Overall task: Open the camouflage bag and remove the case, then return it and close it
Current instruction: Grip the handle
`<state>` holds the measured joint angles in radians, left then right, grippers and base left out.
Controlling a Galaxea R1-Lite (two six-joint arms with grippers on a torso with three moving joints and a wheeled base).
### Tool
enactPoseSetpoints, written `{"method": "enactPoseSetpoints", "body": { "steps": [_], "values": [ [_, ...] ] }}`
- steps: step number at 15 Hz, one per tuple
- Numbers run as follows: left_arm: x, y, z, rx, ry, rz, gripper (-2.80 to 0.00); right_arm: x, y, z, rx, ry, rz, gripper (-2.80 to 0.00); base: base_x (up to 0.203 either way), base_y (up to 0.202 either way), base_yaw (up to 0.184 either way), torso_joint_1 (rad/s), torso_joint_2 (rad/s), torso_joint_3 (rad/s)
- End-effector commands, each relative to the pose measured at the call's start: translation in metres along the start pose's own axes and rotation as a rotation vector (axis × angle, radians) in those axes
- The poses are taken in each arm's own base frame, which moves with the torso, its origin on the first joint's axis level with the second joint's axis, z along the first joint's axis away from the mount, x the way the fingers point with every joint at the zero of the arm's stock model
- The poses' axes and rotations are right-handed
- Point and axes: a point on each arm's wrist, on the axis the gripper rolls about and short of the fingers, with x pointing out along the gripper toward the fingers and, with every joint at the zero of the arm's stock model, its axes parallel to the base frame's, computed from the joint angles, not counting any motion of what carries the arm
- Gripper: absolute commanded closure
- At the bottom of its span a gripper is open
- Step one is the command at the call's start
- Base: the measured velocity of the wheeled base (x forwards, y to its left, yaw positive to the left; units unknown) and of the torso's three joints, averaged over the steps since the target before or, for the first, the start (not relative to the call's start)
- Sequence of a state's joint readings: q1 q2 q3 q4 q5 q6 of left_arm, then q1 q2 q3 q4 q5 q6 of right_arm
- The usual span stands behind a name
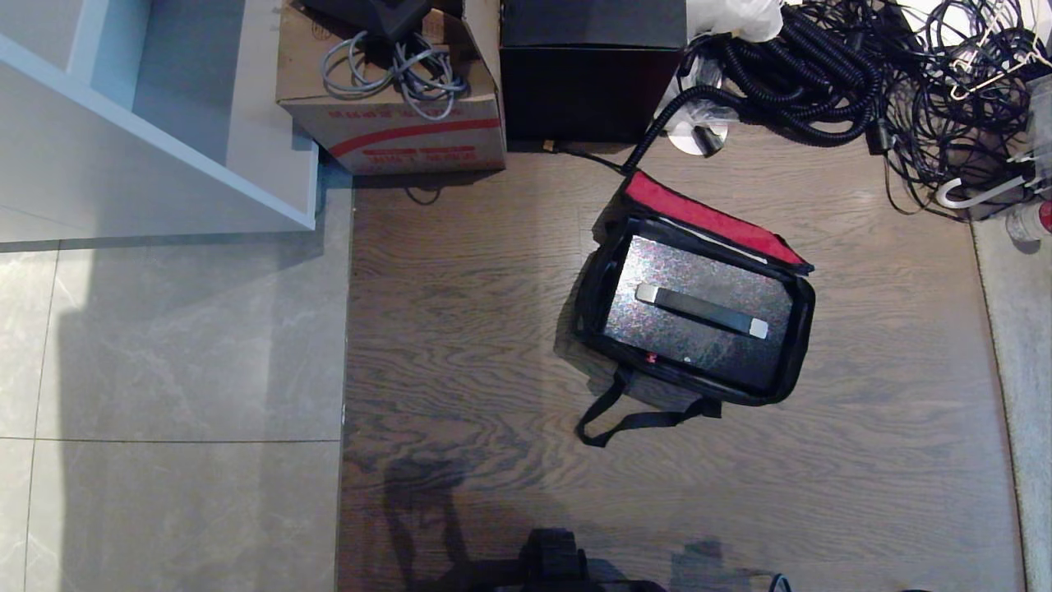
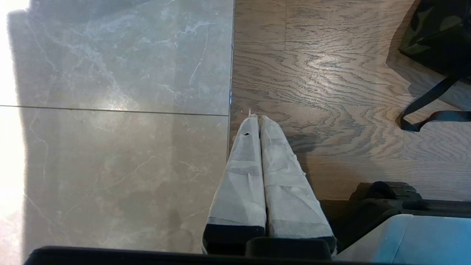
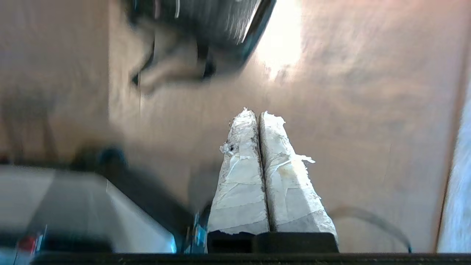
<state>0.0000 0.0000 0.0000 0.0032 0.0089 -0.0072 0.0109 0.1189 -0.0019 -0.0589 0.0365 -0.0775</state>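
One camouflage bag (image 1: 694, 316) lies open on the wood floor (image 1: 477, 329), its red-lined flap folded back toward the far edge, one glittery case (image 1: 699, 316) inside, one strap looped toward the near edge. Two claws: left claw (image 2: 256, 117) pressed closed, empty, above the tile seam; right claw (image 3: 255, 112) likewise closed, empty. One cardboard carton (image 1: 394, 99) and one black box (image 1: 588, 70) line the far edge; bare floor surrounds the bag.

My head view is sharp and evenly lit; my own shadow falls on the wood floor (image 1: 460, 345) at 6 o'clock. From my left wrist, glare whitens the tiles (image 2: 110, 73) at 9 o'clock. My right wrist view is smeared with motion blur, with a bright glare patch at 12 o'clock.
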Motion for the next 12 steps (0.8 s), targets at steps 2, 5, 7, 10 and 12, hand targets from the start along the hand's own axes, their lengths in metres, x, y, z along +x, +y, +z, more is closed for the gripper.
{"method": "enactPoseSetpoints", "body": {
  "steps": [2,5,7,10,12],
  "values": [
    [0.0000,0.0000,0.0000,0.000,0.000,0.000,0.00,-0.0061,0.0001,-0.0108,0.042,-0.106,-0.050,0.00,0.000,0.000,0.000,0.000,0.00,0.000],
    [0.0000,0.0000,0.0000,0.000,0.000,0.000,0.00,-0.0062,0.0003,-0.0091,0.008,-0.121,-0.039,0.00,0.000,0.000,0.000,0.000,0.00,0.000],
    [0.0000,0.0000,0.0000,0.000,0.000,0.000,0.00,-0.0065,0.0002,-0.0077,0.032,-0.137,-0.038,0.00,0.000,0.000,0.000,0.000,0.00,0.000],
    [0.0000,0.0000,0.0000,0.000,0.000,0.000,0.00,-0.0065,0.0002,-0.0075,0.033,-0.139,-0.039,0.00,0.000,0.000,0.000,0.000,0.00,0.000],
    [0.0000,0.0000,0.0000,0.000,0.000,0.000,0.00,-0.0065,0.0002,-0.0075,0.034,-0.139,-0.039,0.00,0.000,0.000,0.000,0.000,0.00,0.000]
  ]
}}
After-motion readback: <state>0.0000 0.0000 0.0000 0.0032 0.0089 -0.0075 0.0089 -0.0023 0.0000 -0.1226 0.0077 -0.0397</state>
